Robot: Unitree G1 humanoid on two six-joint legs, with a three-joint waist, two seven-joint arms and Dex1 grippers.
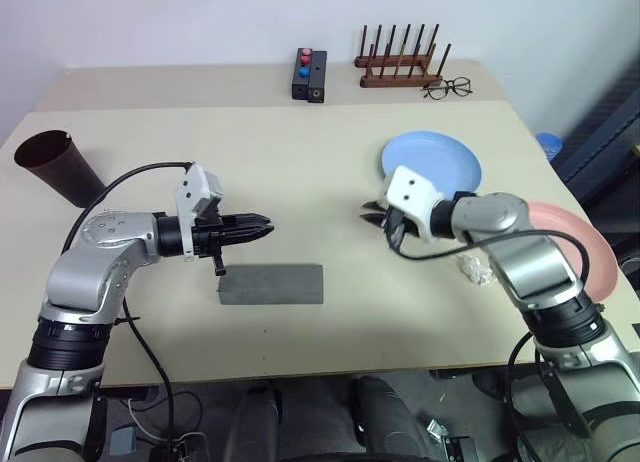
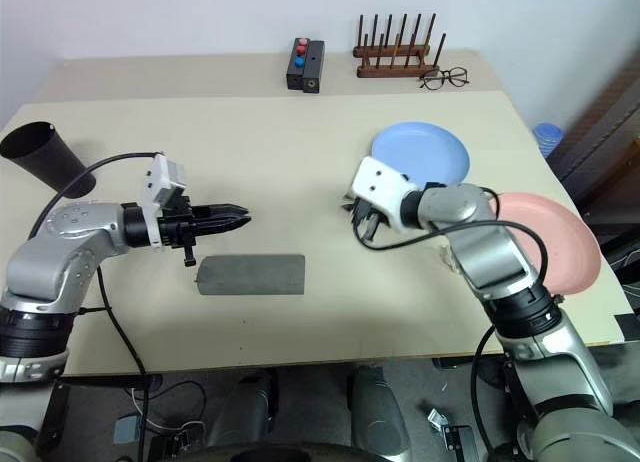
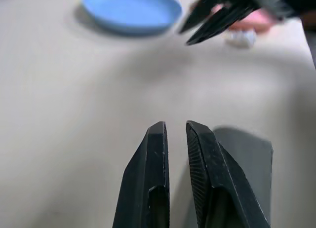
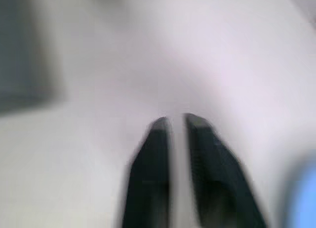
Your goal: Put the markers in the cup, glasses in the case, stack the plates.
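The grey case point(image 1: 271, 284) lies closed near the table's front, between my arms. My left gripper point(image 1: 262, 228) hovers just above and behind its left end, pointing right, fingers point(image 3: 157, 139) shut with nothing between them. My right gripper point(image 1: 375, 218) hangs over bare table in front of the light blue plate point(image 1: 432, 160), pointing left, fingers slightly open and empty. The pink plate point(image 1: 580, 244) sits at the table's right edge, partly hidden behind my right arm. The dark cup point(image 1: 58, 165) stands at the far left. The markers are out of view.
At the back stand a black box with red and blue buttons point(image 1: 309, 75), a wooden peg rack point(image 1: 400, 67) and clear-lens eyeglasses point(image 1: 447, 87). A small crumpled white scrap point(image 1: 476, 270) lies by my right forearm.
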